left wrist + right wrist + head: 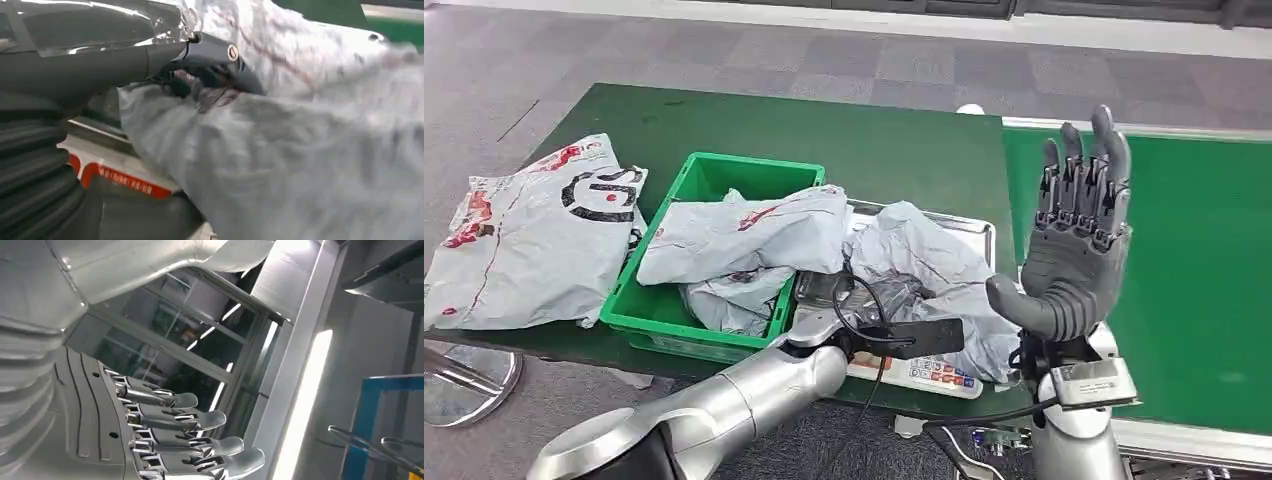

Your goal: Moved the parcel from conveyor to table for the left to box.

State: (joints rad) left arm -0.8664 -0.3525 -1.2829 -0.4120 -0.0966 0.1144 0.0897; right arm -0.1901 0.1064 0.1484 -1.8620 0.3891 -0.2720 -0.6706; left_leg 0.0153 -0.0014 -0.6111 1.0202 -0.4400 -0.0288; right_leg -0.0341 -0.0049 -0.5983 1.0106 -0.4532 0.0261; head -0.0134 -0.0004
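A: Right, head view. Where's the parcel [924, 265]?
B: Near the tabletop's [894, 140] right edge, on the scale [919, 372]. Crumpled grey bag; likely light, soft, slippery. Best bunch a fold. Right hand [1074, 240] raised beside it, spread, empty.
A: Left wrist view?
B: Left hand [200, 65] buried against the parcel; whether it grips, can't tell.
A: Right wrist view?
B: Fingers [190, 435] straight, apart.
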